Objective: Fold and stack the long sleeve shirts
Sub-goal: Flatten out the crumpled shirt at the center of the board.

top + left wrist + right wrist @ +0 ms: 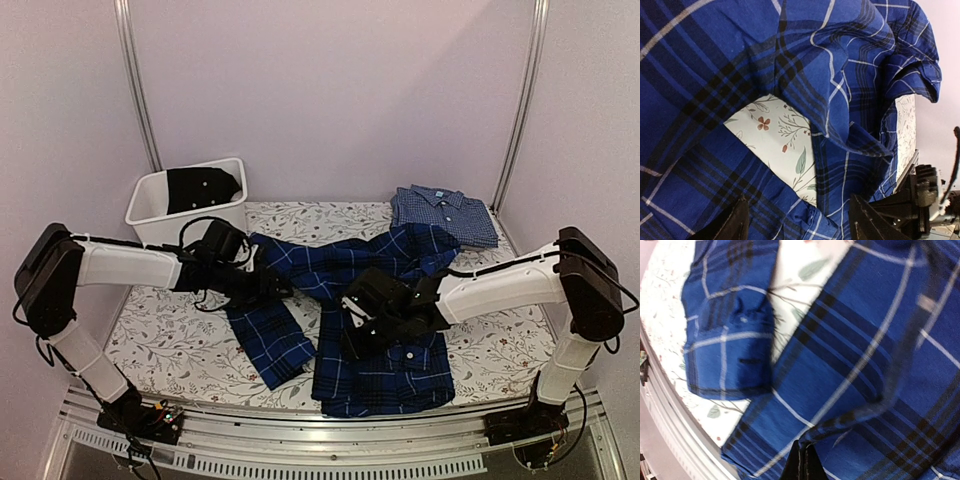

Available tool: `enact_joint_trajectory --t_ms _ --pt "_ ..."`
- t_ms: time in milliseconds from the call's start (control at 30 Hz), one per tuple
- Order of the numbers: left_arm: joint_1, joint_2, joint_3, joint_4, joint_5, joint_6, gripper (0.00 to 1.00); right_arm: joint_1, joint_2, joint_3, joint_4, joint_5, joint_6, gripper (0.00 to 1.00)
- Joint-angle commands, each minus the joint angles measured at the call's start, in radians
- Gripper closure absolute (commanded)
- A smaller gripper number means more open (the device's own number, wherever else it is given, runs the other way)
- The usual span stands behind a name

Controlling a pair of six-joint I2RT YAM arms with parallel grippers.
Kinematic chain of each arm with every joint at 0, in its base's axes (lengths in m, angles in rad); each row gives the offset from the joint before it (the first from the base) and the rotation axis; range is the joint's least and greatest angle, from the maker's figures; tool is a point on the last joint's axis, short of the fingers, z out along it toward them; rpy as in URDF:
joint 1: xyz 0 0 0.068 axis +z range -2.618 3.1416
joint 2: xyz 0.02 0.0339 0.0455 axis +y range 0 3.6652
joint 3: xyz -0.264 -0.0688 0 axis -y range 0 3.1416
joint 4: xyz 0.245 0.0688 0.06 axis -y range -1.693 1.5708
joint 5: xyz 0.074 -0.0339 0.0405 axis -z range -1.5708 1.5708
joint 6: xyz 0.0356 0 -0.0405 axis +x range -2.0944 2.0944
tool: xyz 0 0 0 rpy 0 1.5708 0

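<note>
Find the left gripper (799,224) gaping wide over the large navy and royal-blue plaid cloth shirt (378,378), with rumpled plaid under and beyond its fingers (736,222) and a patch of the floral-print table cover (775,147) just ahead of them. Find the right gripper (801,463) pinched tight on a raised ridge of that same plaid shirt, its cuffed sleeve lying off to the left. Well beyond the right gripper, see the folded lighter blue fine-checked shirt (445,214). Beyond the left gripper and apart from it, note a white rectangular plastic bin (148,208) with a black cloth (200,187) inside.
</note>
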Motion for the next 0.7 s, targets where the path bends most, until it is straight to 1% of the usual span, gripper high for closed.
enact_joint_trajectory --t_ms 0,200,400,467,567,600,667 --pt "0.034 -0.054 -0.024 -0.005 -0.018 0.034 0.32 0.029 0.04 0.16 -0.006 -0.078 -0.037 1.0" --pt "0.099 -0.104 -0.033 -0.053 -0.023 0.072 0.32 0.071 0.18 0.41 -0.056 -0.15 -0.097 1.0" --pt "0.158 -0.139 -0.048 -0.088 -0.024 0.101 0.32 0.083 0.314 0.565 -0.061 -0.209 -0.119 1.0" --pt "0.17 -0.144 -0.059 -0.105 -0.026 0.106 0.32 0.084 0.34 0.584 -0.066 -0.214 -0.122 1.0" --pt "0.172 -0.175 -0.113 -0.114 -0.039 0.091 0.32 0.085 0.338 0.545 -0.067 -0.197 -0.115 1.0" --pt "0.172 -0.194 -0.138 -0.122 -0.059 0.085 0.32 0.085 0.323 0.526 -0.063 -0.189 -0.113 0.98" --pt "0.172 -0.239 -0.189 -0.148 -0.124 0.074 0.32 0.085 0.301 0.497 -0.063 -0.17 -0.113 0.88"
